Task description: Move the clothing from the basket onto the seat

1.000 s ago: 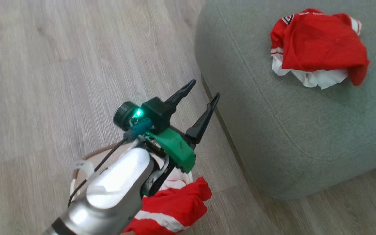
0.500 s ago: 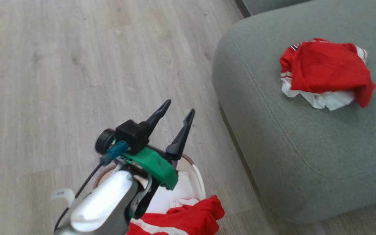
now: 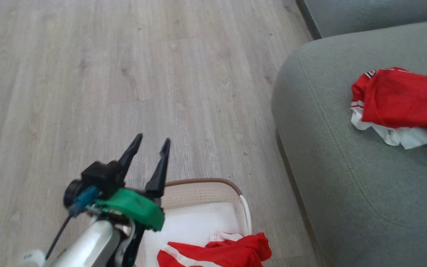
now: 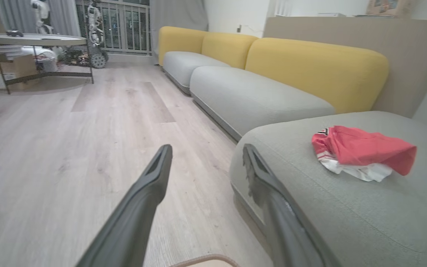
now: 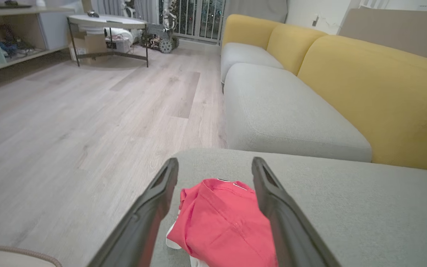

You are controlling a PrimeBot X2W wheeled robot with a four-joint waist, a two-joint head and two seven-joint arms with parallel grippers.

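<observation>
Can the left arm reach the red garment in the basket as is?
Probably yes. The left gripper is open and empty by the basket, and nothing covers the red garment. Its fingers point away over the floor, so the wrist would need to turn down first.

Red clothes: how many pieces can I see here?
2. One red garment lies crumpled on the grey-green seat. The other red garment sits in the basket, spilling over its side. More may be hidden beneath either, or below the picture's edge.
</observation>
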